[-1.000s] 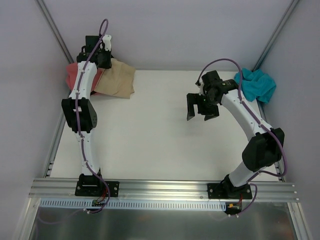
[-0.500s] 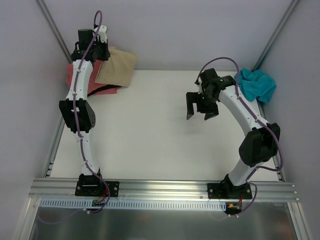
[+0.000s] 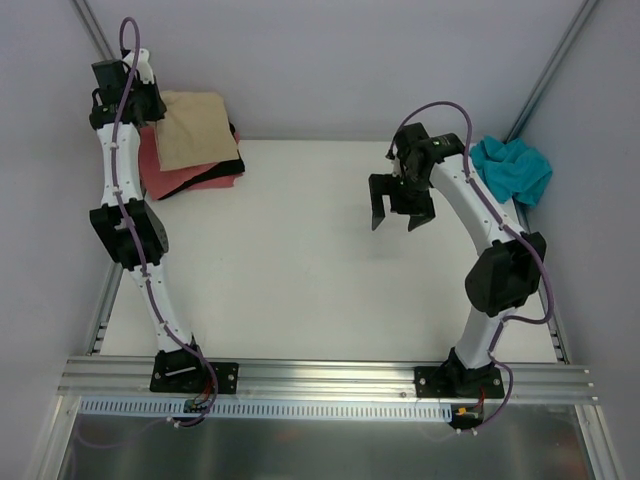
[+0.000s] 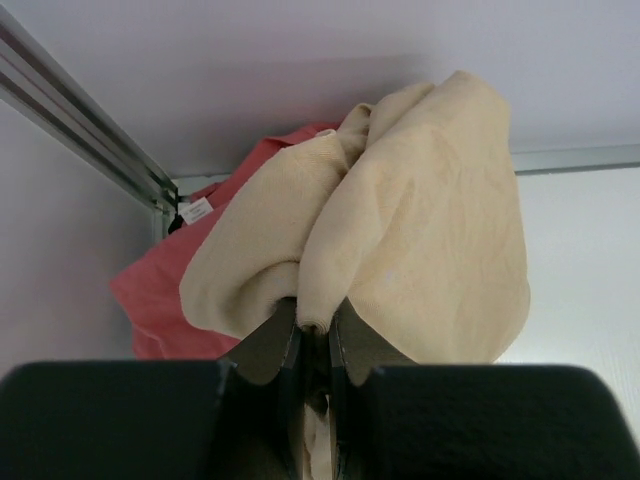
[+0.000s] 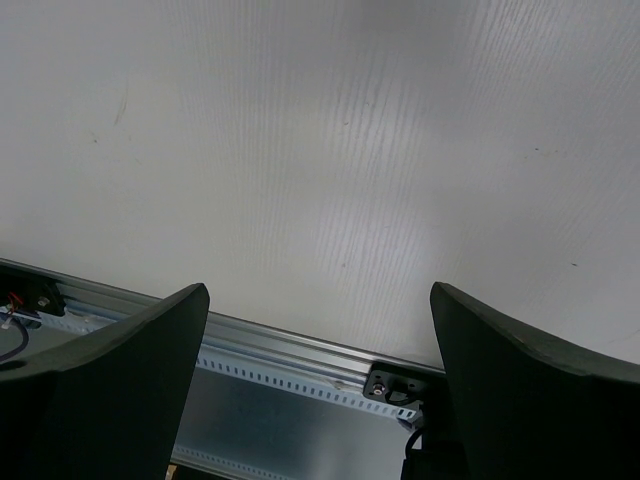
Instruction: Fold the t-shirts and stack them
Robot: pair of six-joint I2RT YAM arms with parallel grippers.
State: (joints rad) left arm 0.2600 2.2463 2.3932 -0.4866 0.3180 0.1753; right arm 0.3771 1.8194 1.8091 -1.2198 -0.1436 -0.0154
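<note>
Stacking, by the look of it, at the far left corner: tan t-shirt (image 3: 195, 128) pinched at a bunched edge by the left gripper (image 4: 315, 318), jaws narrowed onto the cloth, with the rest draped over the coral-pink t-shirt (image 3: 185, 178) and a sliver of black t-shirt (image 3: 236, 154) beneath. Lower before letting go, to land the held edge flat rather than in a lump. Draw the fold gently outward to smooth the bunching visible from the left wrist view, then line up with the coral-pink edges below. Release only once slack. Withdraw straight up to avoid dragging cloth off the pile. Right gripper (image 3: 398, 210) spread wide above the bare table (image 3: 300, 270), holding nothing, well apart from the pile. Teal t-shirt (image 3: 512, 168) crumpled at the far right, unfolded, probably the next 1 to fetch.
</note>
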